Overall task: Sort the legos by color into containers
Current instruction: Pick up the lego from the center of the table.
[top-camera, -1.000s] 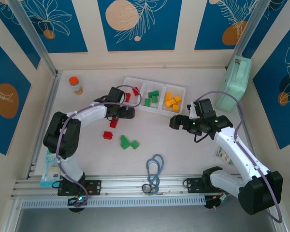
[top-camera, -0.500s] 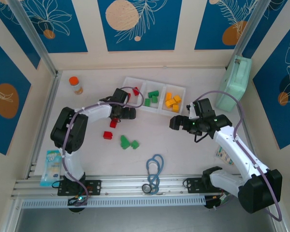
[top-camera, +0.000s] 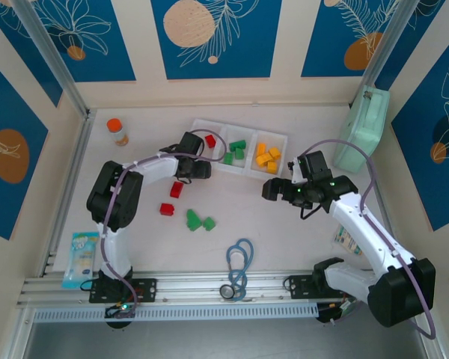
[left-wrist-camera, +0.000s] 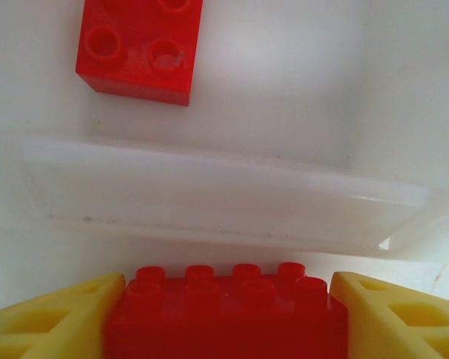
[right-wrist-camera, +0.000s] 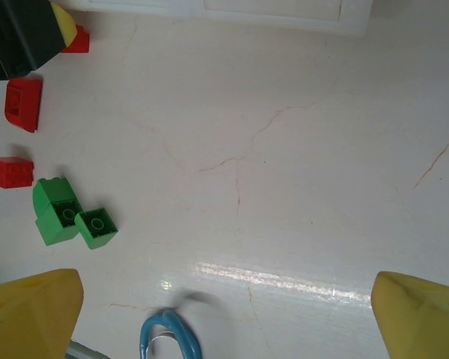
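Observation:
My left gripper [top-camera: 198,168] [left-wrist-camera: 226,303] is shut on a red lego [left-wrist-camera: 224,325], just short of the near rim of the white tray [top-camera: 248,171] [left-wrist-camera: 209,196]. A red lego [top-camera: 210,140] [left-wrist-camera: 138,48] lies in the left compartment, green ones [top-camera: 236,152] in the middle, orange-yellow ones [top-camera: 267,157] in the right. On the table lie two red legos [top-camera: 176,189] [top-camera: 166,209] and two green legos [top-camera: 194,219] [top-camera: 209,223]. My right gripper [top-camera: 273,187] [right-wrist-camera: 228,314] hangs open over bare table, holding nothing.
An orange-capped bottle [top-camera: 117,132] stands at the back left. A pale mint-green case [top-camera: 361,129] leans at the right wall. A blue looped cable [top-camera: 241,265] [right-wrist-camera: 168,336] lies near the front edge, and a packet [top-camera: 81,258] at the front left.
The left arm has closed its gripper on a red lego, just short of the tray. The right arm has stayed put.

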